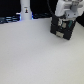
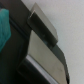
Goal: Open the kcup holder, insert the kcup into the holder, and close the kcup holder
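Note:
The black boxy unit at the back of the white table, toward the exterior view's right, is my gripper; no kcup holder shows. It hangs over bare table; the fingers are too blurred to show whether they are open or shut. The wrist view is a close, blurred look at my gripper's own black body [image 2: 20, 45] and grey slanted fingers [image 2: 47, 55]. A teal-green patch [image 2: 5, 27] at that picture's edge may be the kcup's green top; I cannot tell. No kcup shows in the exterior view.
The white base of my arm stands at the back toward the exterior view's left, against a dark background. The white table [image 1: 35, 57] stretches in front of my gripper.

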Tool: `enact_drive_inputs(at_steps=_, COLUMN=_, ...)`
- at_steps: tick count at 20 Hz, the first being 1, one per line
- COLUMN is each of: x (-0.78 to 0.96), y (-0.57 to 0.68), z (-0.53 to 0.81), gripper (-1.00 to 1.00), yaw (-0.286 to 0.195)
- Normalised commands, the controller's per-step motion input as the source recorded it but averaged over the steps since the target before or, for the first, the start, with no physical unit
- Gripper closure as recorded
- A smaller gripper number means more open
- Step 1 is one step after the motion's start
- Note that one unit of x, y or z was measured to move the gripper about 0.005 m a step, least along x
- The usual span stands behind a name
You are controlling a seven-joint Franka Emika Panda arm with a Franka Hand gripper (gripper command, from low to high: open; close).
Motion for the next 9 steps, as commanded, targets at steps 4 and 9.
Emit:
enact_drive_inputs(at_steps=4, x=0.04, y=0.0, z=0.12, gripper=-1.0, yaw=0.003)
enact_drive_inputs(at_steps=9, x=0.01, y=-0.01, z=0.02, gripper=-1.0, yaw=0.008)
